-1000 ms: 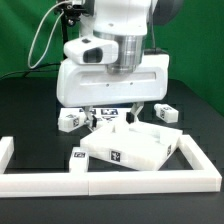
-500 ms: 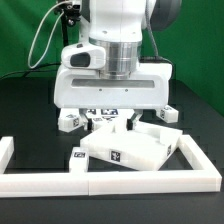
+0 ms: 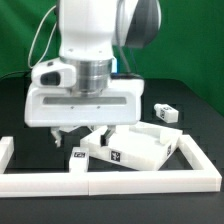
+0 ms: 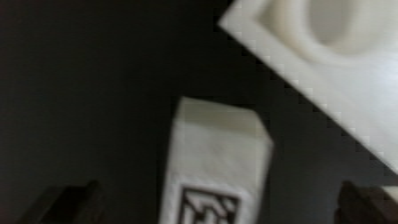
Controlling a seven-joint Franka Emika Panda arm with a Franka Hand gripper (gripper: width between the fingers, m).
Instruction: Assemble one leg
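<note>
The white arm [image 3: 95,40] fills the middle of the exterior view, above the black table [image 3: 15,115]. The flat white slab [image 3: 140,148], with its raised rim, lies on the table toward the exterior view's right of the arm. A white rail [image 3: 150,183] runs along the front. The gripper [image 3: 79,133] hangs low by the slab's left end, its jaws spread wide and holding nothing. In the wrist view the leg [image 4: 222,150] stands upright on the table between the two fingers [image 4: 68,205], touching neither, with a marker tag [image 4: 205,208] at one end. A slab corner with a round hole sits near the leg but apart from it. In the exterior view a tagged post [image 3: 80,156] lies just beside the slab's left corner, below the gripper; I cannot tell whether it is that same leg. A further leg [image 3: 167,112] lies well apart toward the exterior view's right.
</note>
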